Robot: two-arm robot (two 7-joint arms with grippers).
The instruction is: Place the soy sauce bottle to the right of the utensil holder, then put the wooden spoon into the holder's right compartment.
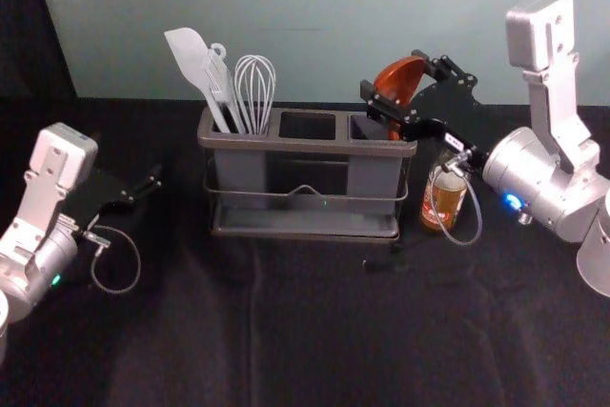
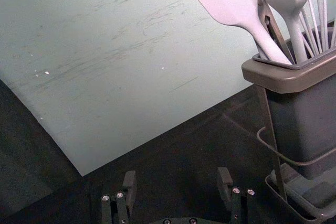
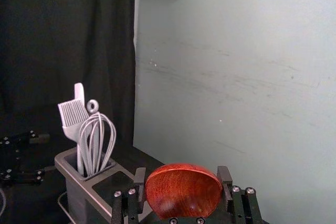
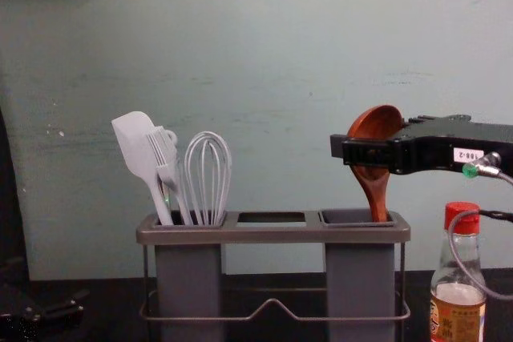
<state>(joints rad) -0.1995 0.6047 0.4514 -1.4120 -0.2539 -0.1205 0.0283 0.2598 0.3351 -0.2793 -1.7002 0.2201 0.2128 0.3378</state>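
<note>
At the chest view's right, our right end effector grips the spoon bowl up—handle down into the right compartment—left arm lower left.

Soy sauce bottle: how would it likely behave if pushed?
The bottle is tall with a narrow neck, so a push near its red cap would probably tip it. Its body looks round, so once down it may roll. The liquid sits below the clear shoulder, which might steady it slightly.
</note>
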